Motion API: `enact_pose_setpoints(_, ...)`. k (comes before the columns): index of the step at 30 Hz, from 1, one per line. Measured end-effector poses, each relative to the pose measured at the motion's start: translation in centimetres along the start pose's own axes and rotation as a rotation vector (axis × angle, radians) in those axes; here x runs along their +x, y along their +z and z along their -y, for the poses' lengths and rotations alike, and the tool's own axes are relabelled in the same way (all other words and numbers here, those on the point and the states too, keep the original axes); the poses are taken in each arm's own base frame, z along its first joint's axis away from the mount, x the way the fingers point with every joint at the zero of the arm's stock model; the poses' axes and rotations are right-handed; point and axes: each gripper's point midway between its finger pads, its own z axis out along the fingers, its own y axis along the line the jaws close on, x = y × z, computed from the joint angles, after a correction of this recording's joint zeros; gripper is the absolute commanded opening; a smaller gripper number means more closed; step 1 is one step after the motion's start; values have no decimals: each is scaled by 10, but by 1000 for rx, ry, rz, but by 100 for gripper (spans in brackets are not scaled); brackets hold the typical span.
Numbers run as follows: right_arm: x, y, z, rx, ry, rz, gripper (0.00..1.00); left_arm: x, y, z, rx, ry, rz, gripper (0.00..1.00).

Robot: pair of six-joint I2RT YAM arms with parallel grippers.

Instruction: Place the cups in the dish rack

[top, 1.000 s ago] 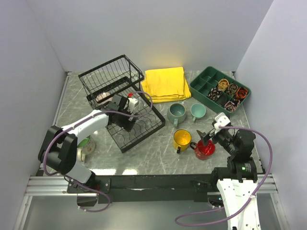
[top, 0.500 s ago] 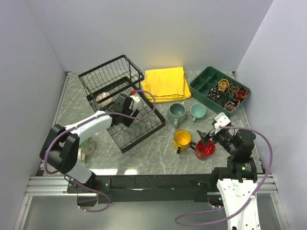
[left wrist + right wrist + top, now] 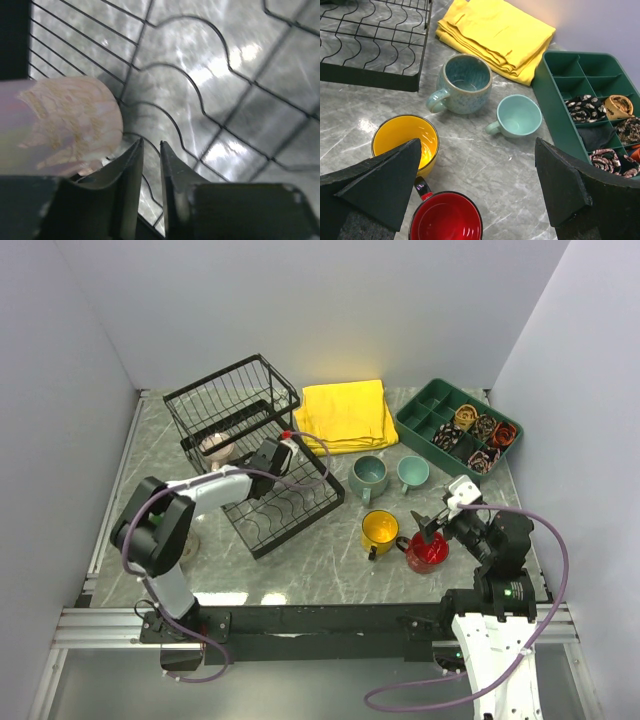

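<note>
the right hand [image 3: 477, 150] hangs wide open just above the red cup [image 3: 447, 219], gripping nothing. that cup stands upright on the worktop [image 3: 330, 560], and the yellow cup [image 3: 402, 142] stands just beside it on the left. farther back stand the darker teal cup [image 3: 462, 82] and the paler teal cup [image 3: 517, 116], near each other, both upright and outside the dish rack [image 3: 290, 502]. the left hand [image 3: 150, 145] is low over the rack's slotted part, its fingers drawn almost together with only a thin gap and nothing between them. the cream cup [image 3: 65, 125] lies just beside it, on the rack's lower tier. at the far side lie a folded yellow cloth [image 3: 345, 412] and a green divided tray [image 3: 435, 412].
</note>
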Motion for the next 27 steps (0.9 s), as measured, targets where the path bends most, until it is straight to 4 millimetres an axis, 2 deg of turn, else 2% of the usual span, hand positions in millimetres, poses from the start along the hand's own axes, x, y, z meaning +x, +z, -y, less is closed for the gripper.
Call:
enact_pose_setpoints(7,-1,0,0,1,-2,3,100,-7,18,-17,-93,-12,-28,28)
enact_pose_setpoints(10,-1,-1,0,4,-4,6,100,-5,24,-28,-126,-27,-47,34)
enact_pose_setpoints(14,-2,-1,1,5,-6,8,100,-1,27,-40,-167,-37,-63,50)
enact_pose_setpoints(17,-2,-1,1,6,-7,10,100,0,28,-47,-201,-44,-67,53)
enact_pose_setpoints(22,-3,-1,1,6,-8,11,100,0,28,-50,-217,-40,-70,59)
enact_pose_setpoints(27,-3,-1,1,7,-8,10,100,-4,26,-41,-177,-43,-53,72)
